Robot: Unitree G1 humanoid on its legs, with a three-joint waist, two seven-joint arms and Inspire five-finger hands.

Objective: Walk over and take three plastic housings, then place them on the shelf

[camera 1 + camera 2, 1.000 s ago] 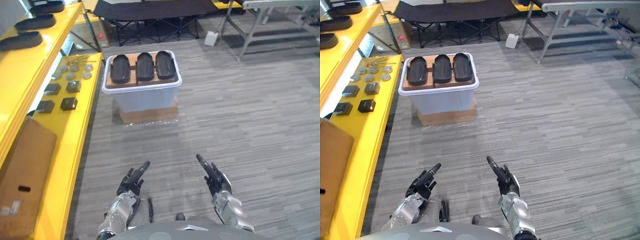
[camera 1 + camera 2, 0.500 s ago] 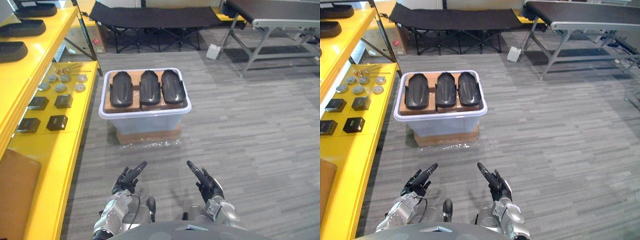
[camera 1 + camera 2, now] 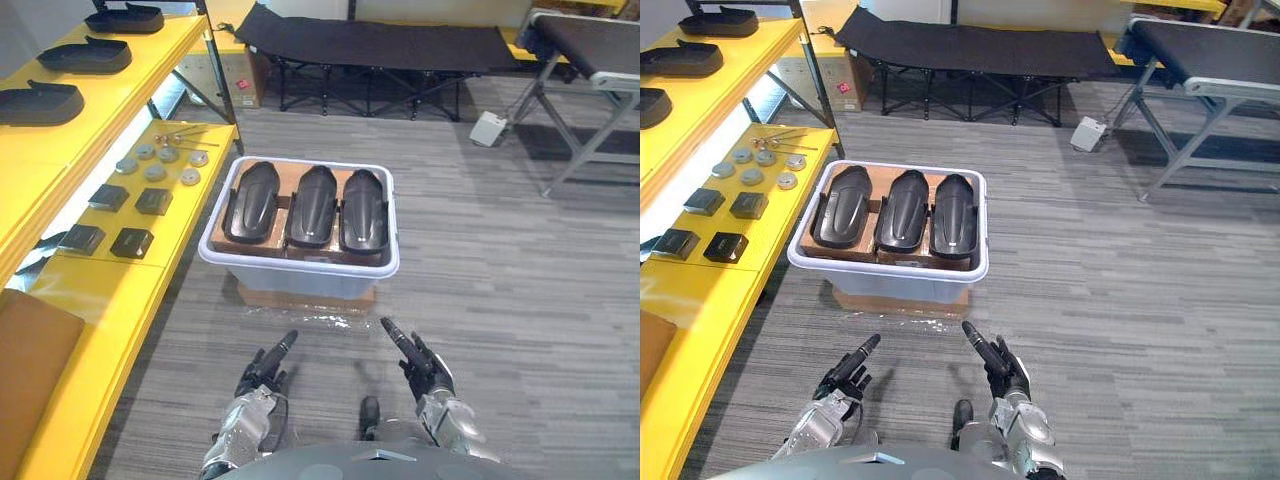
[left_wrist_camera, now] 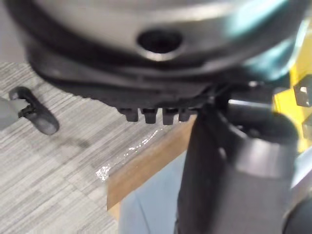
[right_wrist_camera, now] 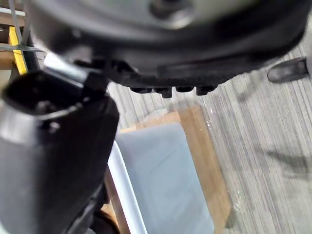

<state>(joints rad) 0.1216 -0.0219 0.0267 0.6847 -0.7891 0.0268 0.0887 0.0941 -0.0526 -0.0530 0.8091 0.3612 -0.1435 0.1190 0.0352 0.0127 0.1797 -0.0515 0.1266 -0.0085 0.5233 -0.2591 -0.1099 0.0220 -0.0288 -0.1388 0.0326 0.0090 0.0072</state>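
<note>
Three black plastic housings (image 3: 252, 200) (image 3: 313, 205) (image 3: 363, 208) lie side by side on cardboard inside a pale plastic bin (image 3: 300, 270) on the floor ahead. My left hand (image 3: 262, 368) and right hand (image 3: 420, 365) are held out low in front of me, just short of the bin's near wall. Both are open with straight fingers and hold nothing. The bin's wall (image 5: 161, 175) shows close in the right wrist view. The yellow shelf (image 3: 100, 300) runs along my left, and its upper level (image 3: 120, 75) carries more black housings (image 3: 40, 100).
The bin stands on a flat cardboard box (image 3: 305, 297). The shelf's lower level holds small black blocks (image 3: 132, 242), grey discs (image 3: 165, 165) and a brown cardboard sheet (image 3: 30, 340). A black folding cot (image 3: 380, 45) stands behind, with a metal-legged table (image 3: 590, 50) at right and a small white box (image 3: 490, 128).
The camera has moved closer to the bin, which now sits larger and nearer my hands. Both hands stay held out, open and empty.
</note>
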